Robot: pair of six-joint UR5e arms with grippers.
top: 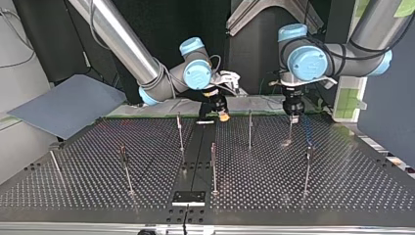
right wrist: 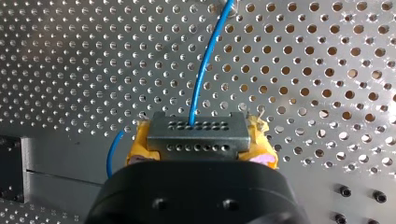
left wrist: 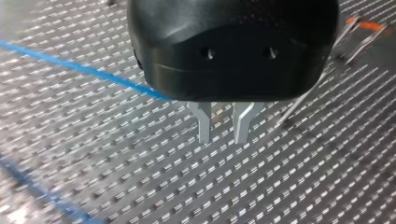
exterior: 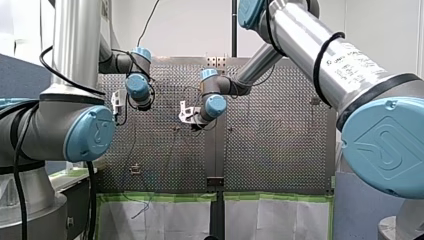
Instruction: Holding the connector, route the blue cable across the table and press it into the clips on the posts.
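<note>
While my right gripper (right wrist: 201, 145) clamps its yellow pads on the connector (right wrist: 196, 133), the cable (right wrist: 204, 65) leaves the connector's front face and runs straight ahead, long axis pointing away from the fingers, over the table (right wrist: 327, 70). Farther on, my left gripper (left wrist: 223, 128) hovers with its metal fingers (left wrist: 204, 126) narrowly apart and empty. The cable slants past just beside and behind them, so I judge my left arm nearer the run bound for the posts (top: 249, 129).

Perforated counter (top: 342, 181) and grey board (top: 63, 105)
The counter lay under the jaws; the board sat tilted off its edge, well apart from them.
</note>
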